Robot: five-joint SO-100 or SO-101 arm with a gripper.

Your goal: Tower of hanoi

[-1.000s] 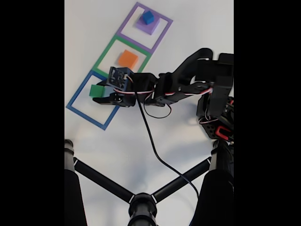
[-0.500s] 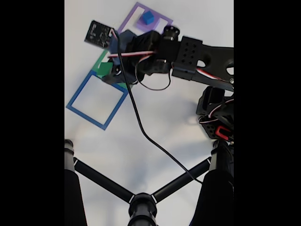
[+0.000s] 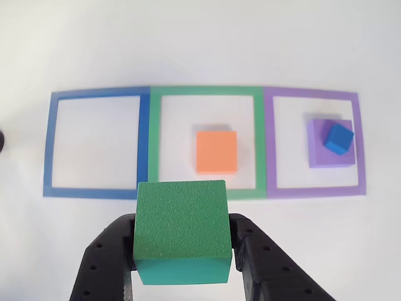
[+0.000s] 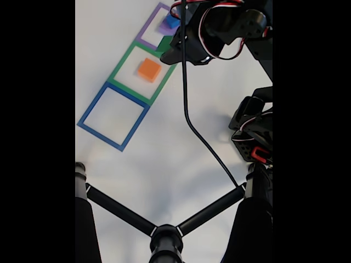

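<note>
Gripper [image 3: 183, 251] clamped on green cube [image 3: 182, 229], black fingers [image 3: 106, 260] pressing both side faces; cube lifted clear of white table [image 3: 200, 37], in other view overlapping near border of green square [image 3: 207, 92]. Orange block [image 3: 217, 152] flat inside green square, right of centre. Purple block [image 3: 329, 145] in purple square [image 3: 311, 94], small blue cube [image 3: 338, 138] on top, turned askew. Blue square [image 3: 94, 95] at left. Fixed view: gripper [image 4: 174, 48] with green cube [image 4: 164, 43] high over green-purple border; black cable [image 4: 189, 118] trailing down across table.
</note>
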